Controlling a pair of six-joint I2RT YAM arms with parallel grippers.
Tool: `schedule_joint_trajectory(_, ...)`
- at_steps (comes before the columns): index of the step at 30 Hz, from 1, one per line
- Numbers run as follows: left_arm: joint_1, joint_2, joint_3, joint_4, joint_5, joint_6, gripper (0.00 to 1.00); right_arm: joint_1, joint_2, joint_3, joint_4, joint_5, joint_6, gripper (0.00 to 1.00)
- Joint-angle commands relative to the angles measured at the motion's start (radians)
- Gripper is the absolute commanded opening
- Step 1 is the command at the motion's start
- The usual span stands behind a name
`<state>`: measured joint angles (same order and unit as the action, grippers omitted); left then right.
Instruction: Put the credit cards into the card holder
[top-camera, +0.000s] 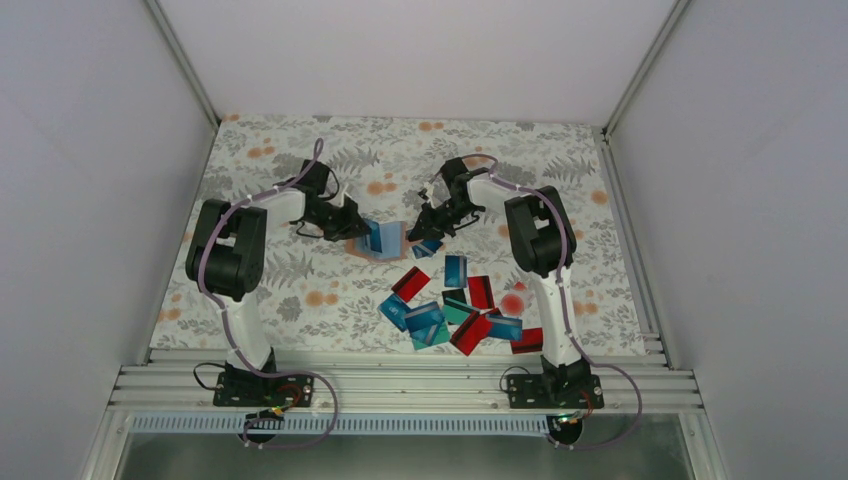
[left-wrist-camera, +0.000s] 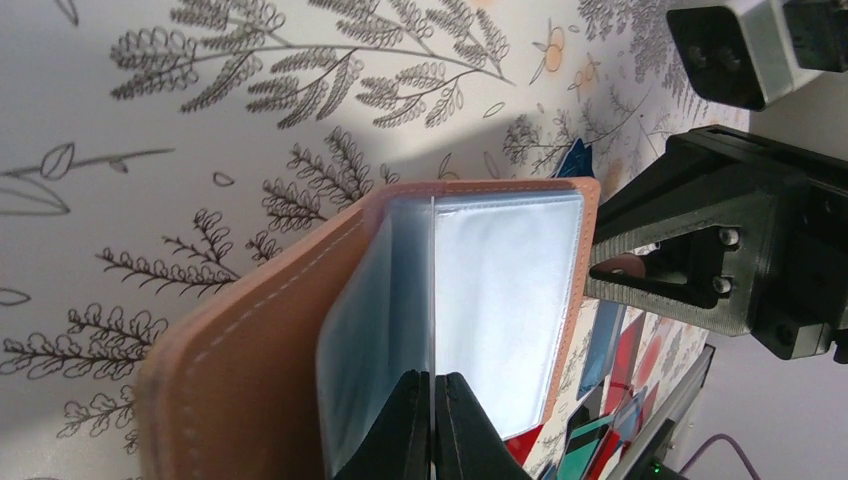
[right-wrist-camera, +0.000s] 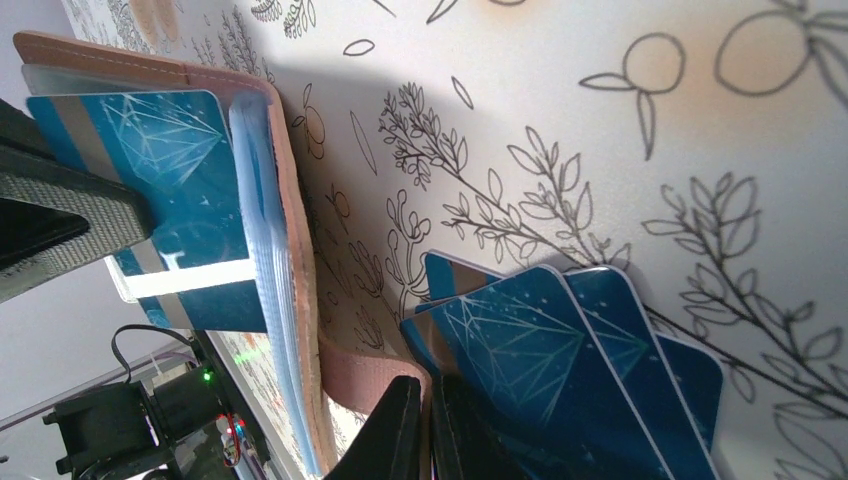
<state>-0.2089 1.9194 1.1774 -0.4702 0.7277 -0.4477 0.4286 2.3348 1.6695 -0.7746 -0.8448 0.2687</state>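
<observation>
Top external view: what is happening at the middle of the floral table (top-camera: 300, 290)?

The left gripper (top-camera: 352, 222) is holding the card holder (top-camera: 383, 240) open like a book. The right gripper (top-camera: 432, 225) is down at its edge, beside a small fan of blue cards (top-camera: 427, 249).

And what are the jaws doing?

In the left wrist view, the left jaws are pinching tight on one clear plastic sleeve (left-wrist-camera: 500, 290) inside the holder, with the tan cover (left-wrist-camera: 250, 350) falling away to the left. In the right wrist view, the right jaws are pressing together on the edge of the tan cover, and the blue cards are spreading out from the fingers across the cloth.

Is anything sitting in the holder?

One blue card (right-wrist-camera: 160, 170) is lying against the clear sleeves. I cannot tell whether it is fully seated.

Where are the remaining credit cards (top-camera: 450, 310) lying?

They are resting in a loose, overlapping heap of red, teal and blue. The heap is nearer the arm bases, toward the right arm, and apart from the holder.
</observation>
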Motion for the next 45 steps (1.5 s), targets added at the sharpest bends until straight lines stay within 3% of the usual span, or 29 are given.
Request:
schedule_joint_trajectory(1, 0.011, 0.026, -0.02, 0.02, 0.042, -0.023, 0.02, 0.013, 0.138, -0.062, -0.028, 0.27, 0.016, 0.04)
schedule_joint_trajectory(10, 0.026, 0.028, -0.049, -0.014, 0.026, -0.057, 0.02, 0.015, 0.136, -0.066, -0.022, 0.267, 0.018, 0.04)
schedule_joint_trajectory(24, 0.059, 0.016, -0.126, 0.078, 0.054, -0.131, 0.02, 0.015, 0.134, -0.068, -0.021, 0.267, 0.008, 0.04)
schedule_joint_trajectory(45, 0.058, 0.098, -0.102, 0.124, 0.181, -0.018, 0.02, 0.019, 0.153, -0.05, -0.022, 0.263, 0.001, 0.04)
